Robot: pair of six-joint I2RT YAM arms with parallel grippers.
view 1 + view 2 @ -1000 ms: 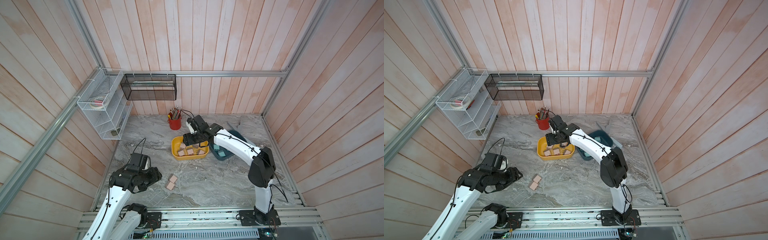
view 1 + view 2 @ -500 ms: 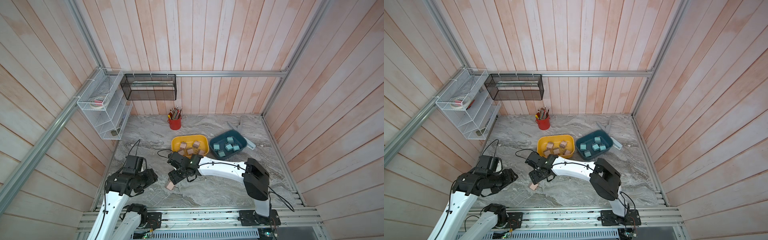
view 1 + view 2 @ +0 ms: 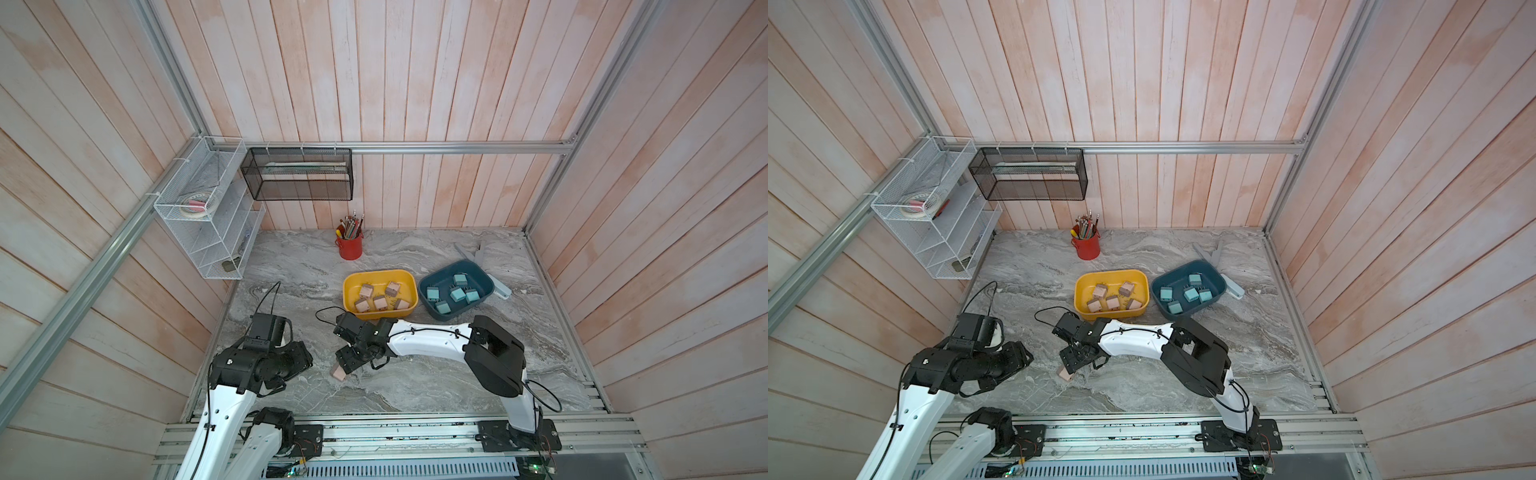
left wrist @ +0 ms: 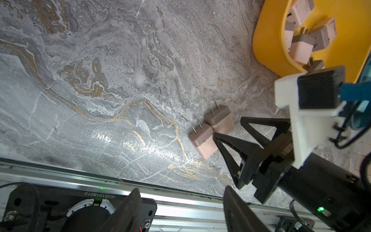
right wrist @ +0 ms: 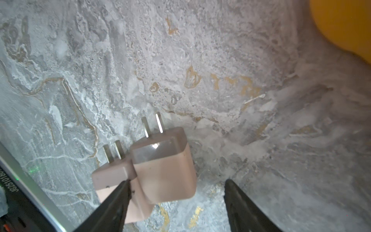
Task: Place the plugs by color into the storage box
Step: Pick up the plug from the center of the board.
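Grey marble tabletop (image 3: 291,266) with gold-brown veining, boxed in by pale wood-plank walls (image 3: 415,83) on three sides. Aluminium rail (image 3: 457,146) runs across the back wall. Black mesh basket (image 3: 299,174) hangs at its left end. White wire rack (image 3: 208,237) on the left wall, tiered. Tape roll (image 3: 194,206) lies in the top tier. Small dark item (image 3: 230,264) on the bottom tier, too small to identify. Red cup (image 3: 350,249) stands upright near the back wall, full of pencils (image 3: 351,226). Two flat grey strips (image 3: 480,254) meet in a V near the back right corner. Slotted aluminium base rail (image 3: 415,432) along the front edge.
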